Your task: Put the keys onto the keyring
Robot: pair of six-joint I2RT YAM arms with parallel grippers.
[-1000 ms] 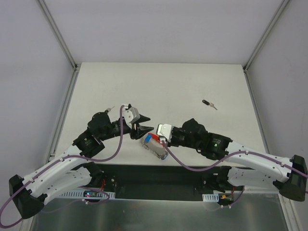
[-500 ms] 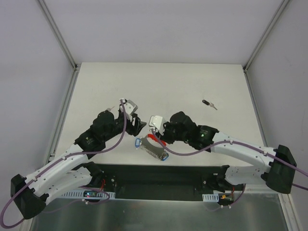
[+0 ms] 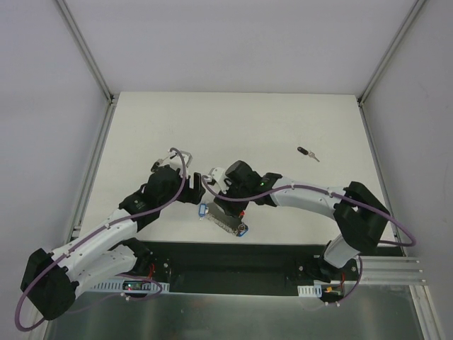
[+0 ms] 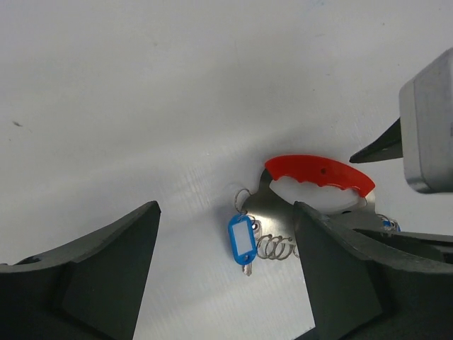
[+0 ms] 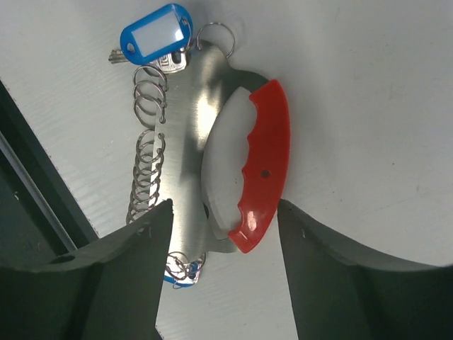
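White tabletop [image 3: 233,120] carries the keyring [image 5: 258,163], a curved red plastic band on a silver metal plate with a row of rings, lying flat. The left gripper [image 4: 225,212] and right gripper [image 5: 223,209] hover over it, fingers apart, holding nothing. A blue-tagged silver key [image 5: 157,32] sits at its end, seemingly threaded; I can't confirm. A small black-headed key [image 3: 306,151] lies well right of it. I judge gripping the keyring comes next: a pinch by the right gripper.

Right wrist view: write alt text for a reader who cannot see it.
A keyring, a silver plate with a curved red band and wire rings, lies on the white table, a blue-headed key at its top end. The right tool stands open over it.
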